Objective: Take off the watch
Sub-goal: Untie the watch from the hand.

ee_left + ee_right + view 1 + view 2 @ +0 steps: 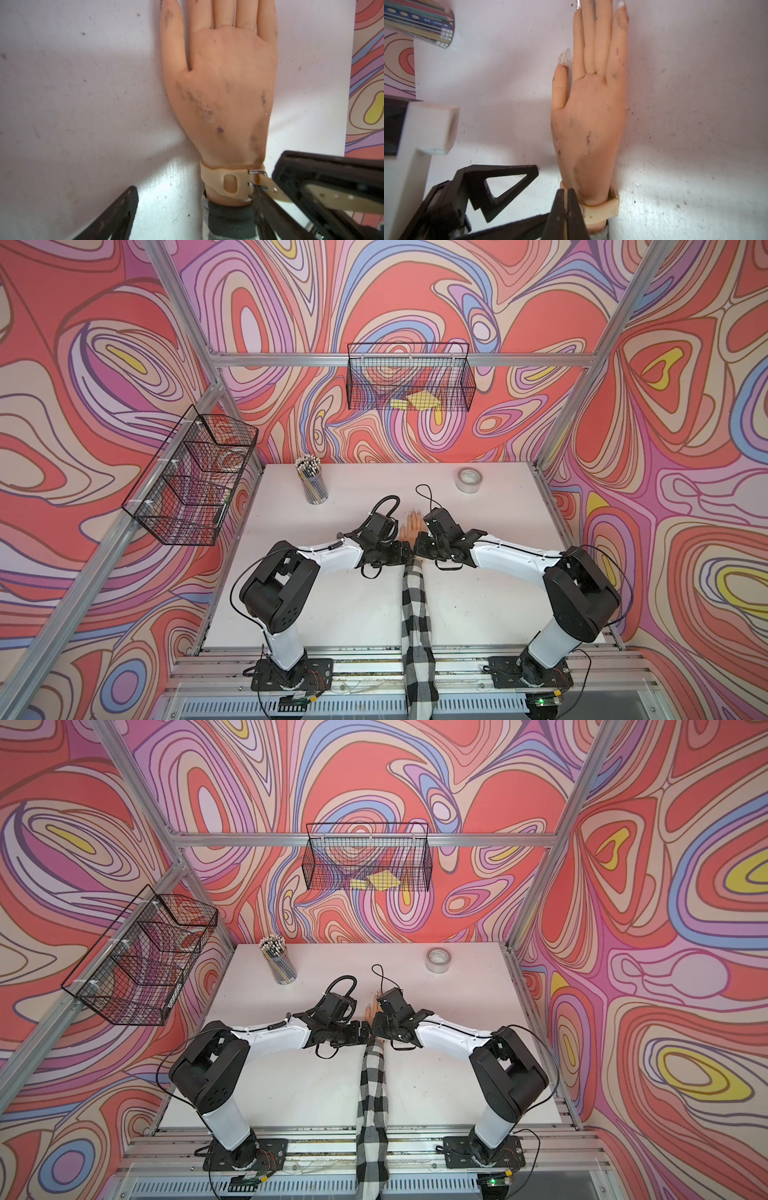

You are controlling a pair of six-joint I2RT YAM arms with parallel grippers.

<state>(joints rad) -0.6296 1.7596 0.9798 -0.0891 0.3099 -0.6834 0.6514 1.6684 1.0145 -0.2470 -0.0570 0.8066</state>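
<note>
The watch [214, 179] sits on the wrist of a mannequin hand [224, 83] lying palm up on the table [83, 104], and a plaid sleeve [415, 614] trails back toward the rig. The cream strap wraps the wrist. The face shows in no view and is probably underneath. In both top views the two arms meet over the wrist and hide the strap. Step in hand, as I read it: undoing the buckle [257, 172]. Whether the pin sits in a hole is too small to tell. To do it well, draw the strap tail [272, 188] back over the buckle, low and in line with the strap, so the pin lifts clear, then feed the tail out through the frame. The buckle wants bracing meanwhile, or the whole band may simply turn round the wrist. Short, slow pulls look wise, since the strap looks soft and may stretch or slip, and a hard tug could drag the hand across the table. Right claw [566, 194]: jaws pressed flat together on the strap tail, just beside the wrist, with a beige sliver showing between them. Left claw [194, 188]: spread around the wrist and gripping nothing. Its thumb-side finger [116, 214] stands apart from the wrist. The other finger [262, 207] has its tip at the buckle, apparently touching.
</note>
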